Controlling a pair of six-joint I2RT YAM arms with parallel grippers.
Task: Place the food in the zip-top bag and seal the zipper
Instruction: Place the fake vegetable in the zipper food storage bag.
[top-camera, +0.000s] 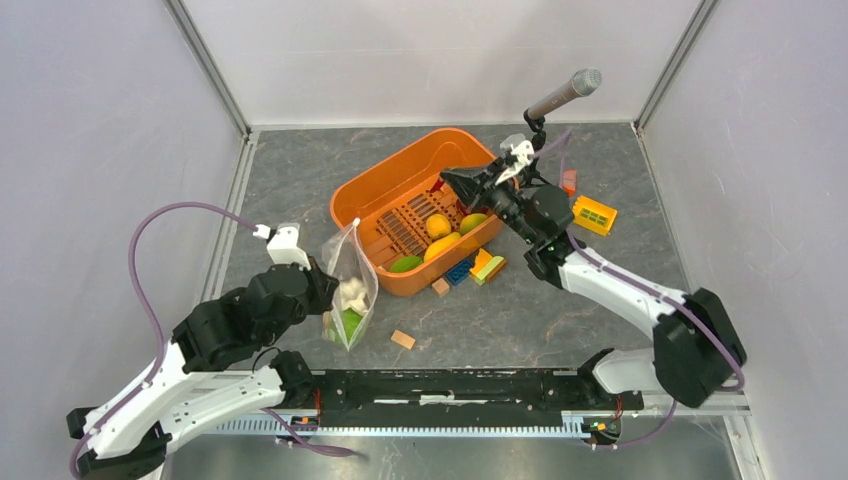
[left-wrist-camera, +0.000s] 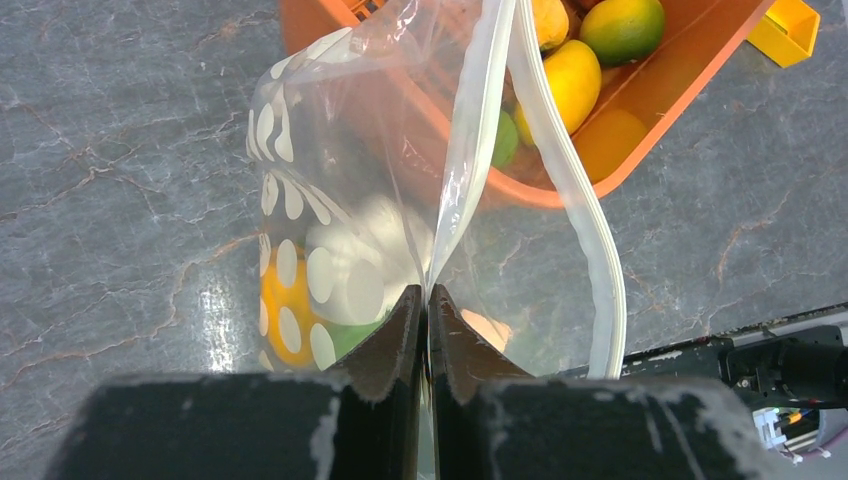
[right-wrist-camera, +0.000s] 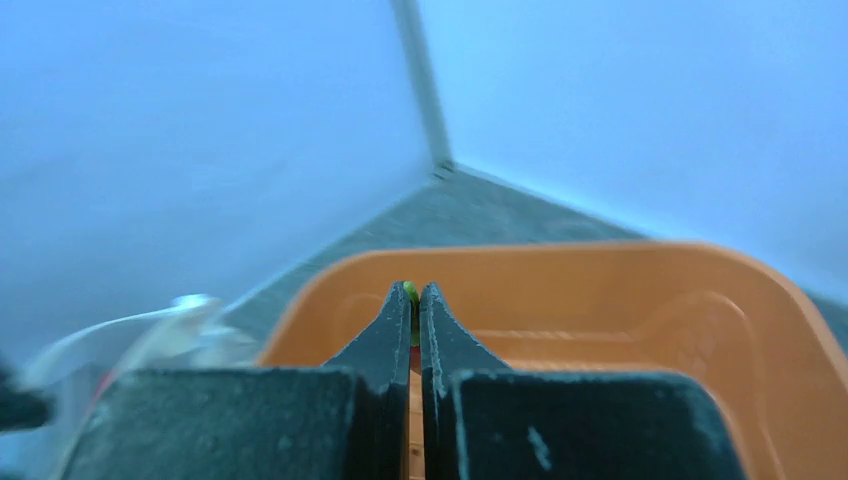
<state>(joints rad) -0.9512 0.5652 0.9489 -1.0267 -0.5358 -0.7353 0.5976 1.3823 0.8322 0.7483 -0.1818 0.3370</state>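
Zip-top bag sits lower left of centre in the top view, and the left gripper is clamped on its edge. Close in on the left wrist view, the fingertips pinch one lip right at the white zipper. The other lip bows out to the right, so the mouth gapes toward the orange basket. Through the dotted film a white piece, a green one and a yellow-orange one lie at the bottom.

Further up the frame, more food, yellow and green, bunches in the basket's lower right corner. Above the basket's upper part hangs the right gripper, pinched tight.

To do this well, I'd hold that left pinch firm and the mouth wide. I'd bring each piece right over the gap between the lips and let go low, without nudging the free lip.

Only the right wrist view catches a sliver of green between the tips. I can't tell whether that is a grasped stem, and the view is blurred. Only the top view shows the bag and the right gripper well apart. The left wrist view shows the mouth truly open.
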